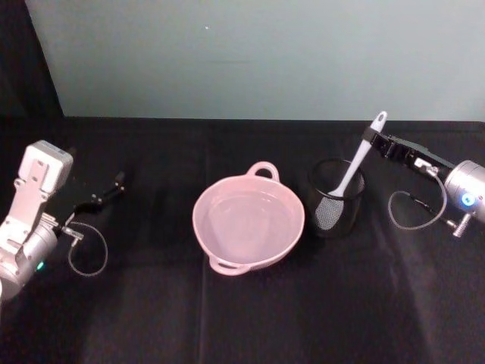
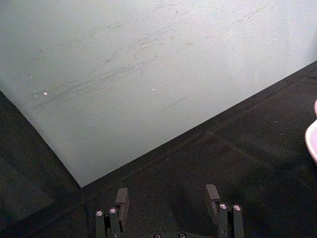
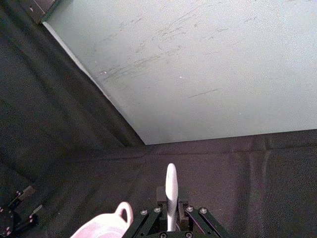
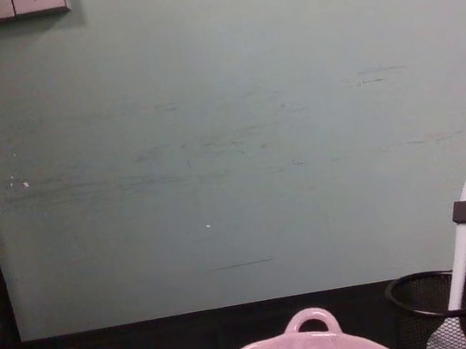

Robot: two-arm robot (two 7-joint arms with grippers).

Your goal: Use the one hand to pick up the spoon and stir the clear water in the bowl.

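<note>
Looking like a robotics lab w/ a staged test bench. The desk is lying under plain black cloth, creased, spanning the whole lower part of the head view. Behind it a bare pale-green wall is filling the upper frame, scuffed & scratched, w/ a row of white power sockets sitting at the upper left corner of the chest view. Silver robot arms are coming in at both sides: left arm at the lower left edge, right arm at the right edge, a blue status light glowing on it. Black drape is hanging at the upper left.
</note>
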